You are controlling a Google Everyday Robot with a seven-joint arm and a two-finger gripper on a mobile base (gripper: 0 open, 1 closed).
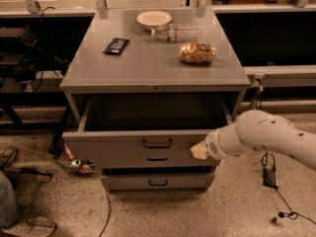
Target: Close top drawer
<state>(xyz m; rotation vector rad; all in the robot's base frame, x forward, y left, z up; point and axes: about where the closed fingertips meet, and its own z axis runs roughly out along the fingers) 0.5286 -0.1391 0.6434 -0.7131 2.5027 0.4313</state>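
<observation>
The top drawer [118,151] of the grey metal cabinet [148,73] stands partly open, and its deep empty tray [153,113] shows. Its flat front panel has a small dark bail handle [157,143] at the centre. My gripper [198,151], at the end of the white arm [266,135], is against the right part of the drawer front, to the right of the handle. It holds nothing that I can see.
Below are two less tall drawer fronts [157,181]. On the cabinet top lie a bowl [154,19], a water bottle [177,32], a snack bag [197,53] and a dark bar [116,46]. Cables and a power adapter [270,177] lie on the floor to the right, and a shoe [27,226] to the left.
</observation>
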